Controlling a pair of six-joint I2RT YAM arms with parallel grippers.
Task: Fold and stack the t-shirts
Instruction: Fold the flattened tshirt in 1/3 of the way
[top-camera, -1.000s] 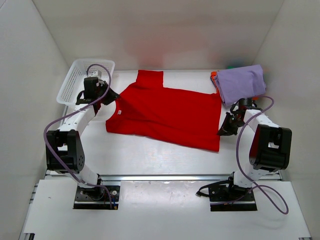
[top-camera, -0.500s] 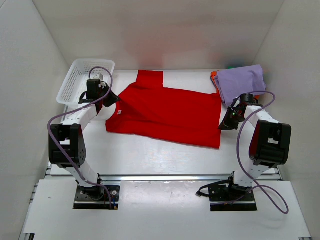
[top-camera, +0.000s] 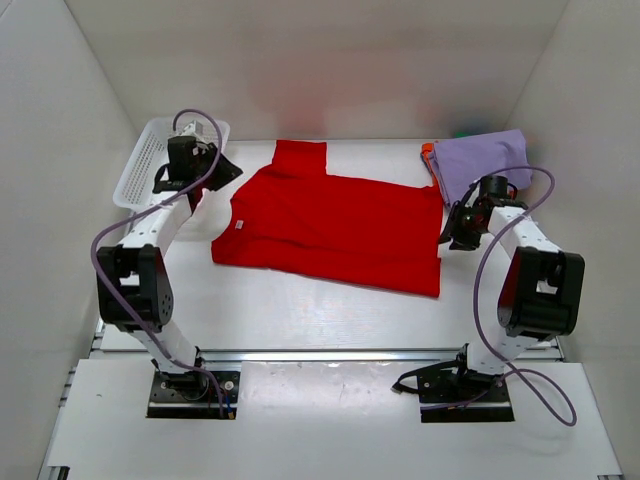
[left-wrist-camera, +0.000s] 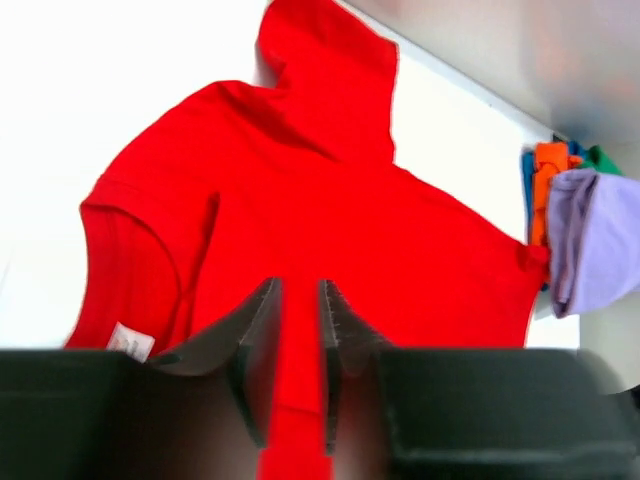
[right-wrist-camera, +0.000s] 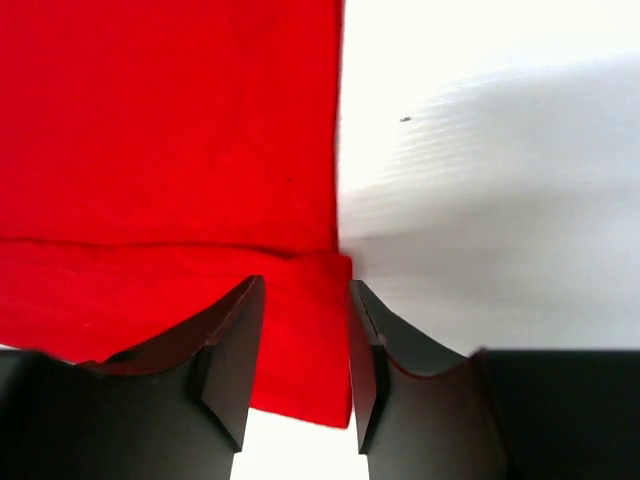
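Note:
The red t-shirt (top-camera: 335, 225) lies partly folded mid-table, collar to the left and hem to the right. My left gripper (top-camera: 226, 172) hangs above the table just off the shirt's upper left edge. In the left wrist view its jaws (left-wrist-camera: 300, 300) stand a narrow slit apart over the red cloth (left-wrist-camera: 300, 180), gripping nothing. My right gripper (top-camera: 451, 234) is at the hem side. In the right wrist view its jaws (right-wrist-camera: 300, 300) are apart, either side of a corner of the red shirt (right-wrist-camera: 170, 120). A folded lavender shirt (top-camera: 480, 160) tops a stack with orange (top-camera: 428, 152) beneath.
A white mesh basket (top-camera: 140, 165) stands at the back left, right behind my left arm. The stack sits at the back right by the wall; the left wrist view shows its lavender (left-wrist-camera: 600, 240), orange (left-wrist-camera: 548, 175) and green (left-wrist-camera: 600, 158) layers. White walls close in three sides.
My left gripper has lifted off the collar area and moved back toward the basket. My right gripper has moved up along the hem toward the stack. The red shirt has barely shifted.

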